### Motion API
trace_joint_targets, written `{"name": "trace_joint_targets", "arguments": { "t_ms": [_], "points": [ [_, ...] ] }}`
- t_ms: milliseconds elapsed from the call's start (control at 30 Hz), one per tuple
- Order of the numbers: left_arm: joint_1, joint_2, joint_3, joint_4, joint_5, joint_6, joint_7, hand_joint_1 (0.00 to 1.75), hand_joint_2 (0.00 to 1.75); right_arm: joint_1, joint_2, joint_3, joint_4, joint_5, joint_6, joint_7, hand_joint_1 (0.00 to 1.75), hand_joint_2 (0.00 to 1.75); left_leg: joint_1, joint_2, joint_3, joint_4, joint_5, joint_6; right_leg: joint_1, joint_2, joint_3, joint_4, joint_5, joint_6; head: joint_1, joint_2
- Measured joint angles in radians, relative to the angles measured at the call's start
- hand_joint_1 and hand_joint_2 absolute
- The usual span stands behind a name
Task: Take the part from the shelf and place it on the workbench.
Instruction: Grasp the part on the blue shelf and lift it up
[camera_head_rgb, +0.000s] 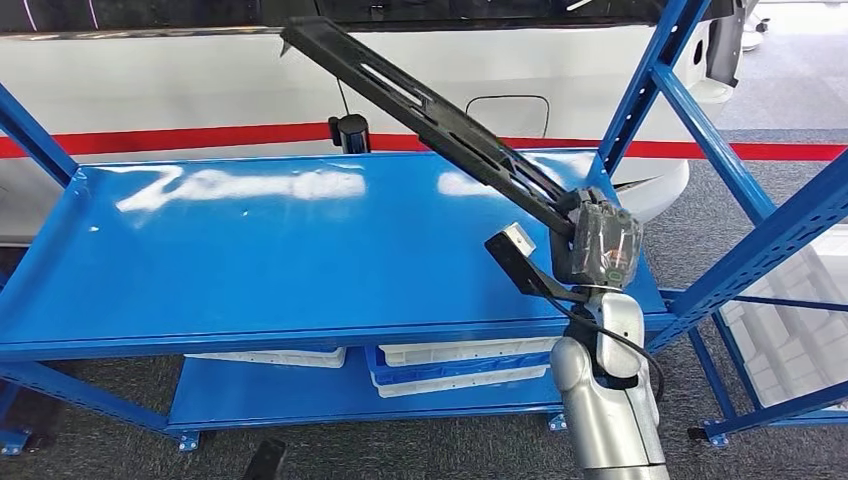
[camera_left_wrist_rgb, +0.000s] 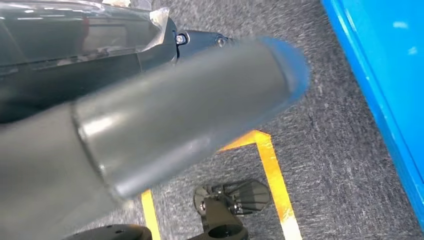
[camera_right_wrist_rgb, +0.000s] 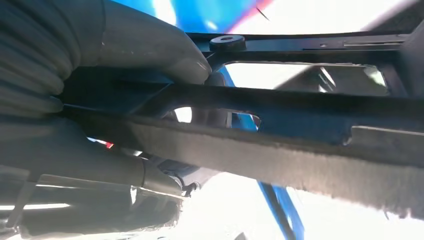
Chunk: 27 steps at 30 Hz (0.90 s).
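Note:
The part (camera_head_rgb: 430, 110) is a long black flat frame with cut-outs. My right hand (camera_head_rgb: 598, 245) grips it near its lower end. It slants up and to the left, lifted off the blue shelf board (camera_head_rgb: 250, 260), and my wrist camera on its bracket sticks out below the hand. Up close, the thumb and fingers (camera_right_wrist_rgb: 125, 45) clamp the part's (camera_right_wrist_rgb: 300, 150) felt-edged bar. My left hand (camera_left_wrist_rgb: 175, 120) hangs over the grey carpet by the shelf's edge, thumb stretched out and nothing in it.
Blue shelf uprights (camera_head_rgb: 700, 140) rise at the right, close to the raised part. White and blue bins (camera_head_rgb: 460, 365) lie on the lower shelf. A white car body with a red stripe (camera_head_rgb: 200, 90) stands behind. Yellow tape (camera_left_wrist_rgb: 272, 170) marks the floor.

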<state>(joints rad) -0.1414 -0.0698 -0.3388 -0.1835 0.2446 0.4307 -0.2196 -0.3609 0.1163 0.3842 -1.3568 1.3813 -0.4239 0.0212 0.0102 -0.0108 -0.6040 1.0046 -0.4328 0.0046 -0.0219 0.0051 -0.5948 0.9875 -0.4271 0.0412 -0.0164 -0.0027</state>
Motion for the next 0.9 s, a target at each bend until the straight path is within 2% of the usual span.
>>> {"name": "trace_joint_targets", "arguments": {
  "t_ms": [233,367,467,500,567,600,633,700,733,767,800,833,900],
  "points": [
    [0.005,-0.001,0.017,0.000,0.039,0.027,0.004,0.00,1.75,-0.002,-0.011,0.008,-0.237,-0.213,-0.012,-0.067,1.75,1.75,0.000,0.001,0.000,0.000,0.000,0.000,0.000,0.000,0.000,0.000,0.000,0.000,0.000,0.000],
    [0.019,-0.002,0.055,0.000,0.104,-0.100,0.020,0.00,1.75,-0.009,-0.016,0.019,-0.307,-0.405,-0.016,-0.125,1.75,1.75,0.000,0.000,0.000,0.000,0.000,0.000,0.000,0.000,0.000,0.000,0.000,0.000,0.000,0.000],
    [0.027,-0.004,0.079,0.000,0.118,-0.131,0.009,0.00,1.75,-0.009,-0.025,0.021,-0.341,-0.590,0.004,-0.174,1.75,1.75,0.000,0.000,-0.001,0.000,-0.001,0.001,0.000,0.000,0.001,-0.001,0.000,0.001,0.000,0.000],
    [0.029,-0.004,0.087,0.000,0.121,-0.130,0.010,0.00,1.75,-0.009,-0.029,0.021,-0.351,-0.638,0.011,-0.187,1.75,1.75,-0.002,0.000,0.000,0.001,-0.001,0.006,-0.007,0.000,0.002,-0.004,0.003,0.006,-0.001,0.000],
    [0.031,-0.004,0.096,0.000,0.117,-0.120,0.013,0.00,1.75,-0.008,-0.033,0.019,-0.368,-0.696,0.023,-0.204,1.75,1.75,-0.001,0.002,0.009,-0.016,0.009,0.024,-0.013,-0.001,0.008,-0.015,0.009,0.018,-0.002,0.000],
    [0.032,-0.004,0.097,0.000,0.113,-0.117,0.015,0.00,1.75,-0.008,-0.037,0.018,-0.375,-0.707,0.026,-0.209,1.75,1.75,0.001,0.004,0.017,-0.031,0.017,0.034,-0.015,-0.001,0.005,-0.009,0.003,0.021,-0.002,0.000],
    [0.032,-0.005,0.097,0.000,0.111,-0.115,0.017,0.00,1.75,-0.008,-0.041,0.018,-0.382,-0.712,0.028,-0.212,1.75,1.75,0.003,0.006,0.024,-0.046,0.027,0.040,-0.012,-0.002,-0.006,0.018,-0.017,0.016,0.000,0.000],
    [0.032,-0.007,0.098,0.000,0.108,-0.117,0.022,0.00,1.75,-0.004,-0.052,0.017,-0.390,-0.715,0.029,-0.215,1.75,1.75,0.004,0.008,0.027,-0.057,0.036,0.043,-0.010,-0.003,-0.055,0.138,-0.084,0.000,0.002,0.000],
    [0.032,-0.007,0.098,0.000,0.107,-0.118,0.024,0.00,1.75,0.002,-0.057,0.016,-0.393,-0.718,0.029,-0.215,1.75,1.75,0.004,0.008,0.025,-0.057,0.038,0.043,-0.009,-0.003,-0.083,0.210,-0.114,-0.004,0.002,0.000],
    [0.032,-0.008,0.098,0.000,0.105,-0.120,0.027,0.00,1.75,0.008,-0.064,0.015,-0.394,-0.723,0.029,-0.216,1.75,1.75,0.004,0.008,0.022,-0.056,0.040,0.041,-0.009,-0.003,-0.101,0.260,-0.132,-0.002,0.002,0.000],
    [0.032,-0.009,0.098,0.000,0.103,-0.122,0.028,0.00,1.75,0.014,-0.069,0.015,-0.396,-0.728,0.029,-0.216,1.75,1.75,0.004,0.008,0.018,-0.054,0.041,0.038,-0.010,-0.003,-0.101,0.273,-0.132,0.004,0.002,0.000],
    [0.032,-0.010,0.098,0.000,0.101,-0.124,0.029,0.00,1.75,0.018,-0.073,0.015,-0.398,-0.733,0.030,-0.216,1.75,1.75,0.006,0.008,0.014,-0.051,0.043,0.034,-0.013,-0.004,-0.080,0.245,-0.119,0.013,0.002,0.000],
    [0.030,-0.009,0.098,0.000,0.097,-0.126,0.030,0.00,1.75,0.021,-0.080,0.014,-0.404,-0.739,0.032,-0.217,1.75,1.75,0.009,0.007,0.001,-0.036,0.041,0.021,-0.021,-0.005,0.002,0.114,-0.080,0.033,0.004,0.000]
  ]
}}
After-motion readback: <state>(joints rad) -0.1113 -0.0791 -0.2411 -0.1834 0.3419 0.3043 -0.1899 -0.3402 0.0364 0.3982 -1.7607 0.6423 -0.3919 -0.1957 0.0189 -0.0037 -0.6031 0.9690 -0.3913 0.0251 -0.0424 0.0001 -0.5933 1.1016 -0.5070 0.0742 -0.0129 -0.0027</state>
